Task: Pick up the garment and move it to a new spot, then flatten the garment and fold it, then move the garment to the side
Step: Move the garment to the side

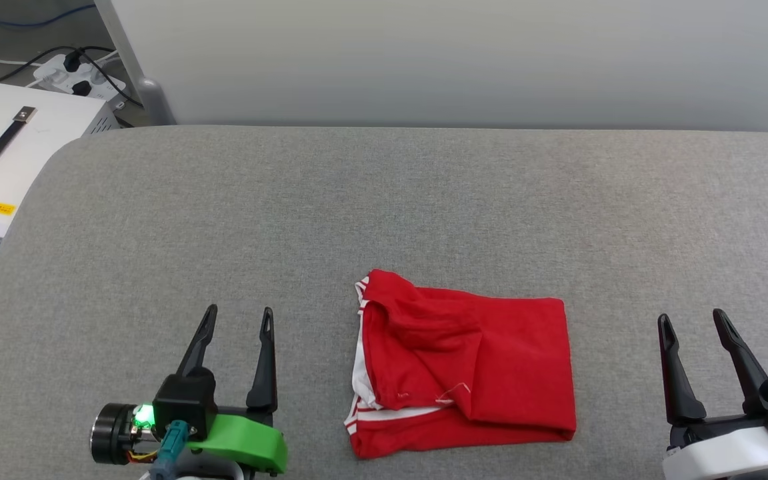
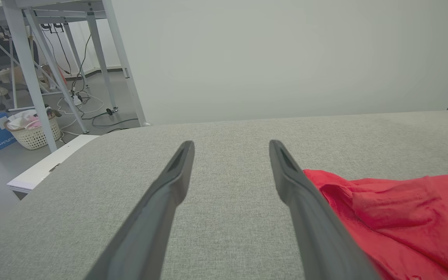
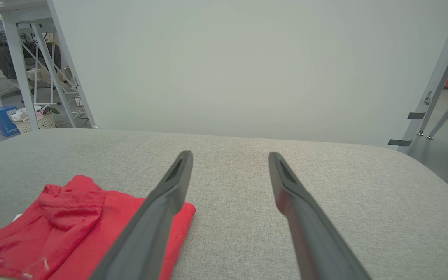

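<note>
Garment: I see the red garment (image 1: 471,367) folded into a rough rectangle, lying on the near middle of the surface (image 1: 384,200), between my two grippers.
Garment detail: white cloth and red-and-white striped trim show along its left edge. The upper left corner is bunched into a loose, rumpled flap, and the right part lies smoother.
Left gripper: the left gripper (image 1: 239,311) is at the lower left of the head view, released, its two dark fingers spread with only grey cloth between them. It sits to the left of the garment and apart from it.
Left wrist view: the garment's rumpled corner lies just beyond the right-hand finger. I cannot tell from here how high the fingers are above the surface.
Right gripper: the right gripper (image 1: 692,317) is at the lower right, also released, fingers apart and holding nothing. It is well clear of the garment's right edge.
Right wrist view: the garment lies at lower left, its near corner partly behind the left-hand finger.
Surface: grey woven covering with a rounded far left corner, and a pale panel (image 1: 457,60) standing behind its far edge.
Off the surface: a white box with a black handle (image 1: 11,147) sits on the floor to the left, with a power strip (image 1: 71,73) behind it.
</note>
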Motion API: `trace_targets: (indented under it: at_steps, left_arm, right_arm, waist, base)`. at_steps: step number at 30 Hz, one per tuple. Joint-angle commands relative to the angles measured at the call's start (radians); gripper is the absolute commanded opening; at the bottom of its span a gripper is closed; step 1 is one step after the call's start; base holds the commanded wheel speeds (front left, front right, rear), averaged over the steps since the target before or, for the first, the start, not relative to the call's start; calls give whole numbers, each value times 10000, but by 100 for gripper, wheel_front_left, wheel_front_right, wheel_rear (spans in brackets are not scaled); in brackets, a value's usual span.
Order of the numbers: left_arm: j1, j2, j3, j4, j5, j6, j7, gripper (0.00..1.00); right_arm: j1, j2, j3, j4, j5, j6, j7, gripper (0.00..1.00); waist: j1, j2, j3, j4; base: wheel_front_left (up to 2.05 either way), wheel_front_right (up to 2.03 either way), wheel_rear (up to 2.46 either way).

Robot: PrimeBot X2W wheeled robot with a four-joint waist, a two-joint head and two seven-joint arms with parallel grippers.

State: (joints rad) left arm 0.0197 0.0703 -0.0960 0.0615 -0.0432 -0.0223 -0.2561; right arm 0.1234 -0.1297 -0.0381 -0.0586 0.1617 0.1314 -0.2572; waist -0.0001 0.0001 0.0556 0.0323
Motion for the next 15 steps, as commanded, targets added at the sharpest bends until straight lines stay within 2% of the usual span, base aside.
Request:
trace_targets:
  at_steps: [1, 9, 15]
  left_arm:
    - [147, 39, -4, 4, 57, -32, -57, 100]
    - [139, 31, 35, 76, 53, -16, -57, 100]
    - [71, 42, 64, 115, 59, -32, -57, 100]
  right_arm:
    - [117, 39, -7, 62, 53, -7, -45, 100]
    - [-223, -122, -155, 112, 174, -7, -45, 100]
    - [-1309, -1101, -203, -87, 604, -7, 18, 100]
  waist:
    - [1, -1, 0, 6]
    - [1, -1, -46, 46]
    - [1, -1, 16, 58]
  base:
    - [0, 0, 0]
    - [0, 0, 0]
    - [0, 0, 0]
